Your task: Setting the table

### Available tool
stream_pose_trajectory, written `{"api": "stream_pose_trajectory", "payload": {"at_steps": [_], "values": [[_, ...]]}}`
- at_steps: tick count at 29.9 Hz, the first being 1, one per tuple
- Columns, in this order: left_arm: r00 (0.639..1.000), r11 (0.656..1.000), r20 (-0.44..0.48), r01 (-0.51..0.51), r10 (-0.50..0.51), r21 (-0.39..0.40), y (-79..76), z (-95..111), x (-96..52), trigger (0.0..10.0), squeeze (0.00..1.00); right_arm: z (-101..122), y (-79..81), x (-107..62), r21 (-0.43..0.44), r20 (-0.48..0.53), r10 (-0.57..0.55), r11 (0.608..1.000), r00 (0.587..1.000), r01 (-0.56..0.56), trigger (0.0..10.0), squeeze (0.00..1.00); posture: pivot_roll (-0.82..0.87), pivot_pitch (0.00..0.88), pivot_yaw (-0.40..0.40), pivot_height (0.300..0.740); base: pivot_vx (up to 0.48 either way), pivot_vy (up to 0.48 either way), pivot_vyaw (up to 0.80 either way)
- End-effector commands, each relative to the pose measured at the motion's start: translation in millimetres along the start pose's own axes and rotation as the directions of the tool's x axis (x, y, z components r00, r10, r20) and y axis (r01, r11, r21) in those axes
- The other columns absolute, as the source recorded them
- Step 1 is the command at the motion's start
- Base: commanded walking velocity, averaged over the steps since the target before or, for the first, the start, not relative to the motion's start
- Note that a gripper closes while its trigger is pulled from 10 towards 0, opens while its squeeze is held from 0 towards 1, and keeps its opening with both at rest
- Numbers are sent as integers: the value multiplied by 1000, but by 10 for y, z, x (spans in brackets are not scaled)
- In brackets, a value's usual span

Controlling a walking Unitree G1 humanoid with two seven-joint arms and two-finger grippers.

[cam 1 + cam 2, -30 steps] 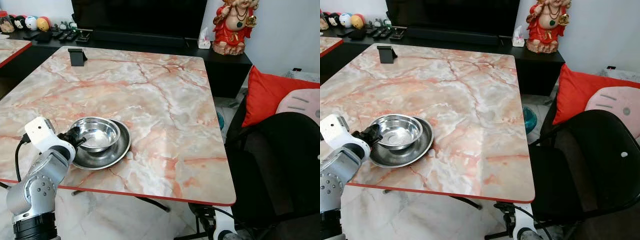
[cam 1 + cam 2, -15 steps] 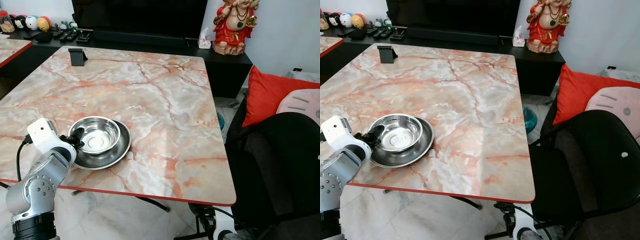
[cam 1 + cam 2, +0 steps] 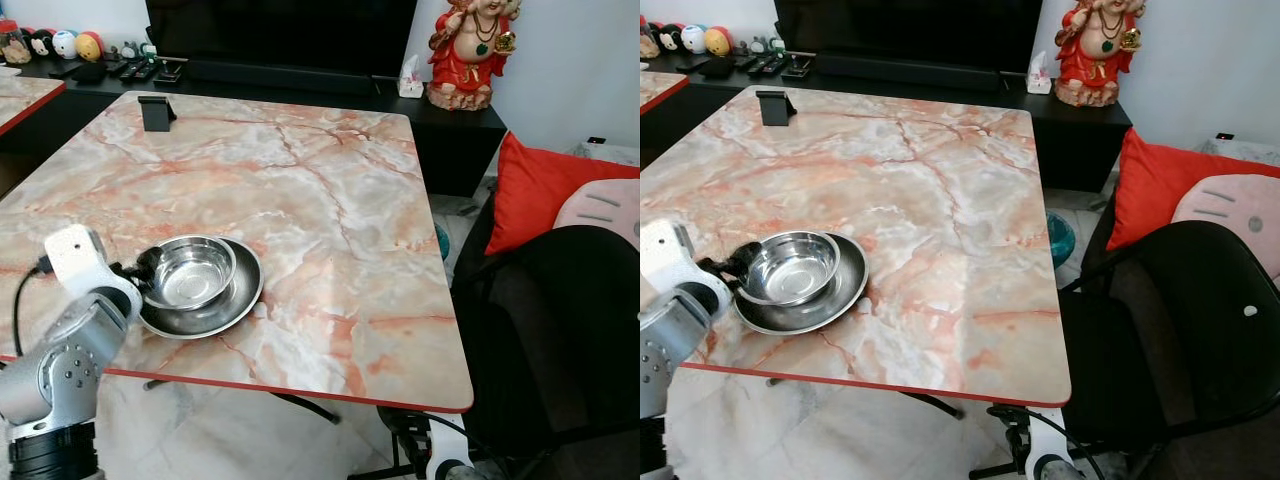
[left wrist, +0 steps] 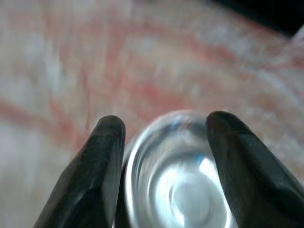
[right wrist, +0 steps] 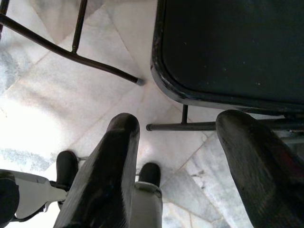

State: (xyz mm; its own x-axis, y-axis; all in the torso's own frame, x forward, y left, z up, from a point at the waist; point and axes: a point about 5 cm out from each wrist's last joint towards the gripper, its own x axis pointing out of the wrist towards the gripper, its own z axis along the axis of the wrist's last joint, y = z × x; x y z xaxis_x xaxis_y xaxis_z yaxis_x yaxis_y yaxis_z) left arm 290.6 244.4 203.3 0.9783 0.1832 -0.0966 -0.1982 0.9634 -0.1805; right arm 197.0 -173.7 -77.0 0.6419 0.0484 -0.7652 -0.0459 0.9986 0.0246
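Shifted slightly left: small shiny steel bowl (image 3: 188,272) with left gripper (image 3: 142,272).
Its spread fingers flank the bowl, over round steel plate (image 3: 235,300); right gripper (image 5: 178,137) hangs open.

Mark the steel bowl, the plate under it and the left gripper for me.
steel bowl (image 3: 188,272), left eye view, on the bowl's shiny inside bottom.
plate (image 3: 235,300), left eye view, on the bare rim right of the bowl.
left gripper (image 4: 164,128), left wrist view, midway between the two black fingertips, at the bowl's rim.

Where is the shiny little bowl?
The bowl sits in the plate near the table's front left edge, beside the left gripper.
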Motion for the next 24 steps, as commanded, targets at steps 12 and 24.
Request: {"api": "stream_pose_trajectory", "payload": {"at_steps": [12,24], "values": [[809,713,553,-508,200,484,341,847,-380,10000,0,19,-18,4,1,2,-14,1000,1000,14,10000,0,45,0,-74,719,0,0,0],[342,132,480,-898,808,419,1954,253,-1343,10000,0,18,15,8,9,1,-16,1000,1000,16,10000,0,72,0,-62,719,0,0,0]]}}
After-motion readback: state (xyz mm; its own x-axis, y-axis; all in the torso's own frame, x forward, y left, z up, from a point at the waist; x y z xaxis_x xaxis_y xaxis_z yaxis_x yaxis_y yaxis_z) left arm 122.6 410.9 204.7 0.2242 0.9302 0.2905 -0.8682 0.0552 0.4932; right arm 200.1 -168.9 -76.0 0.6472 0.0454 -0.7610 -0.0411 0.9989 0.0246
